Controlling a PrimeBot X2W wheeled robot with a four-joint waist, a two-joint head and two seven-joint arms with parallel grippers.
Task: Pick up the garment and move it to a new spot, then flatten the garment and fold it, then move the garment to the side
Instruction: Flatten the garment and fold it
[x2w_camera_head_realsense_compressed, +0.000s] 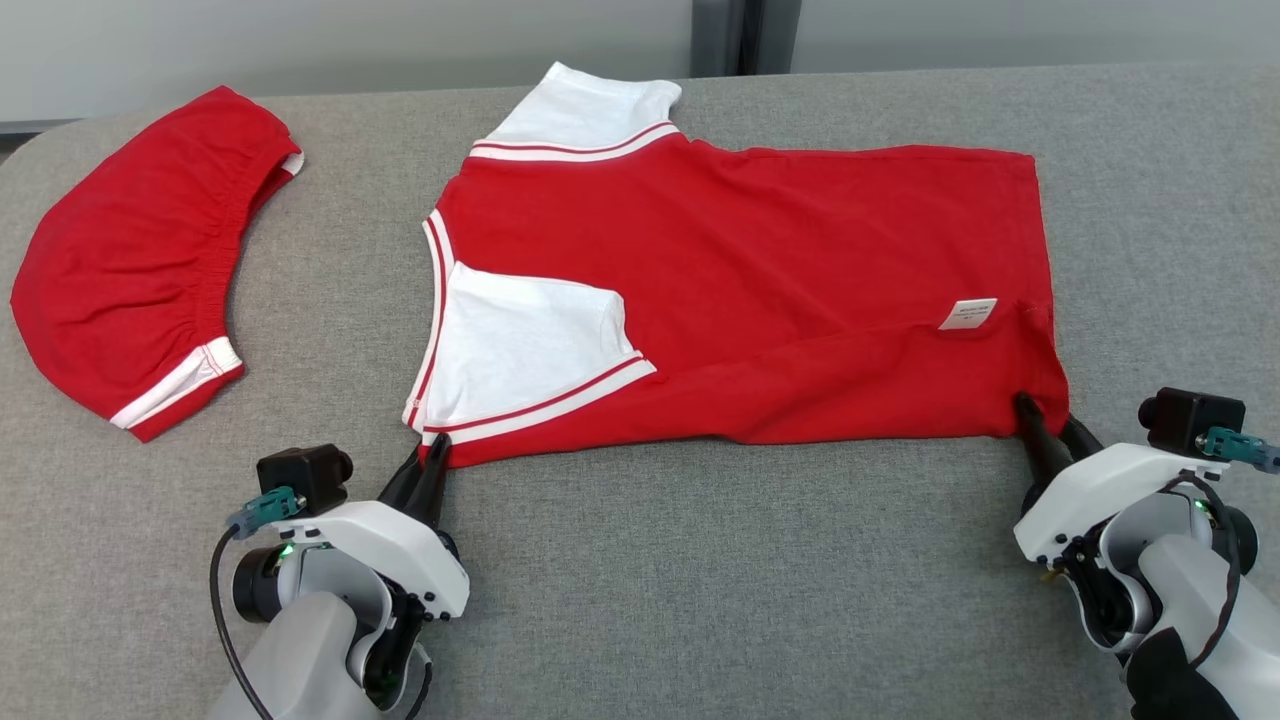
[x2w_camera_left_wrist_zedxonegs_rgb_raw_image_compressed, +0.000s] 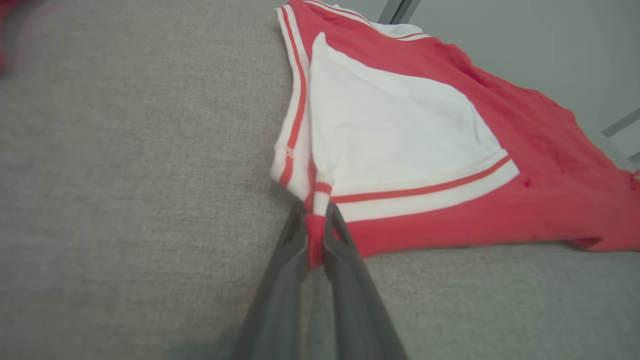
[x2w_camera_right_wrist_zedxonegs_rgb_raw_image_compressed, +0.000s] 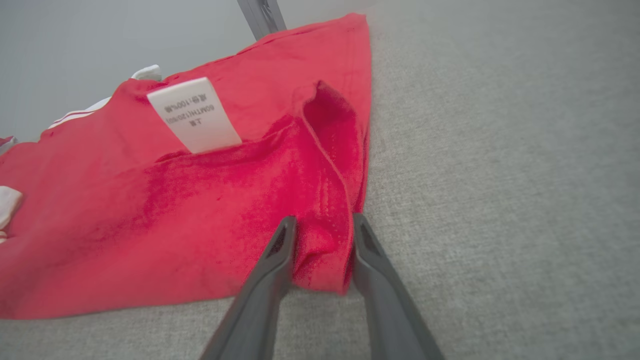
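The garment (x2w_camera_head_realsense_compressed: 750, 260) is a red shirt with white sleeves and striped trim, spread sideways across the grey table with its near edge folded over. My left gripper (x2w_camera_head_realsense_compressed: 432, 455) is shut on the near-left corner at the striped trim. In the left wrist view a red strip of the shirt (x2w_camera_left_wrist_zedxonegs_rgb_raw_image_compressed: 400, 125) is pinched between the left gripper (x2w_camera_left_wrist_zedxonegs_rgb_raw_image_compressed: 315, 220) tips. My right gripper (x2w_camera_head_realsense_compressed: 1045, 415) is at the near-right hem corner. In the right wrist view the right gripper (x2w_camera_right_wrist_zedxonegs_rgb_raw_image_compressed: 322, 225) is open, its jaws apart on either side of a bunched fold of the shirt (x2w_camera_right_wrist_zedxonegs_rgb_raw_image_compressed: 200, 200).
A second red piece with an elastic waistband and white trim (x2w_camera_head_realsense_compressed: 130, 260) lies at the far left of the table (x2w_camera_head_realsense_compressed: 700, 580). A white care label (x2w_camera_head_realsense_compressed: 967, 313) lies on the shirt near the right hem. Bare grey cloth stretches between both arms.
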